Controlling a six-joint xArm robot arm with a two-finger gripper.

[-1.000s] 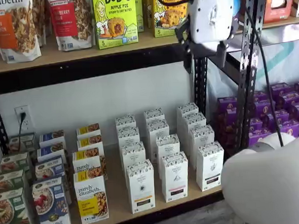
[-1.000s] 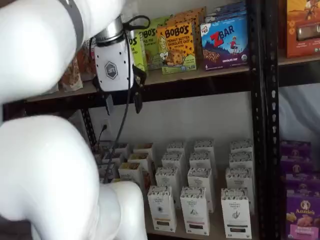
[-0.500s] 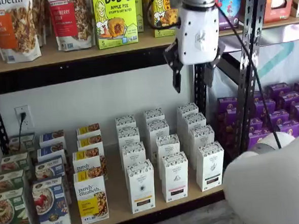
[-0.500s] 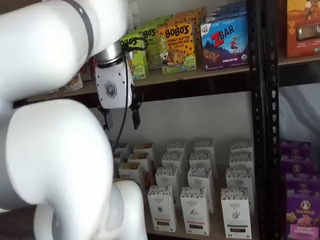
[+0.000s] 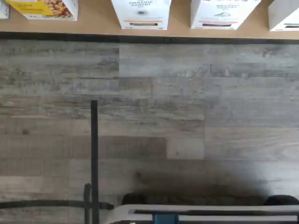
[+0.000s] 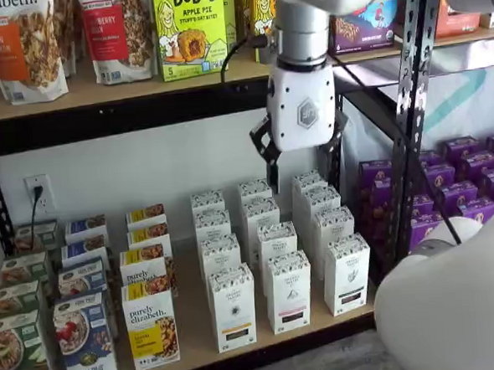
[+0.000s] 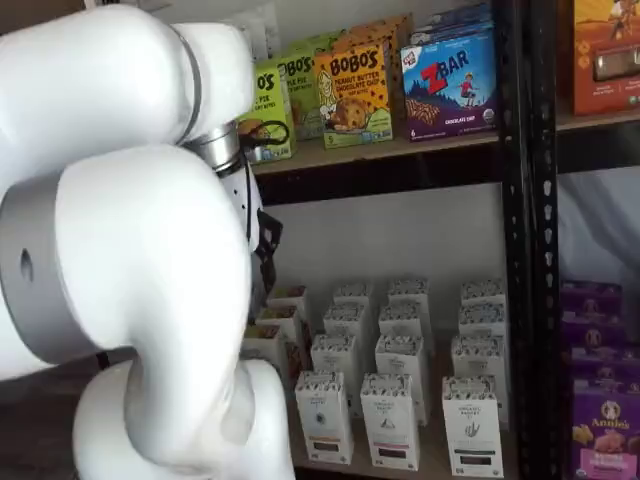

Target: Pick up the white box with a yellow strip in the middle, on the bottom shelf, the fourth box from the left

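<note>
The white box (image 6: 233, 307) with a yellow strip low on its front stands at the front of its row on the bottom shelf (image 6: 193, 327), just right of the purely elizabeth box (image 6: 151, 327). In the wrist view its lower front (image 5: 141, 9) shows at the shelf's edge (image 5: 93, 25). My gripper (image 6: 303, 169) hangs from its white body, in front of the shelf, over the floor. Its two black fingers stand apart with a plain gap and hold nothing. In a shelf view only one black finger (image 7: 268, 240) shows beside the arm.
Similar white cartons (image 6: 289, 291) with darker strips stand to the right. Cereal boxes (image 6: 84, 339) fill the shelf's left. Bobo's boxes (image 6: 190, 29) are on the upper shelf. A black upright (image 6: 411, 116) and purple boxes (image 6: 465, 180) are at the right. My white arm (image 6: 456, 306) fills the lower right.
My gripper has moved left and down, from beside the upper shelf to below it, in front of the bottom shelf. Its fingers stay apart.
</note>
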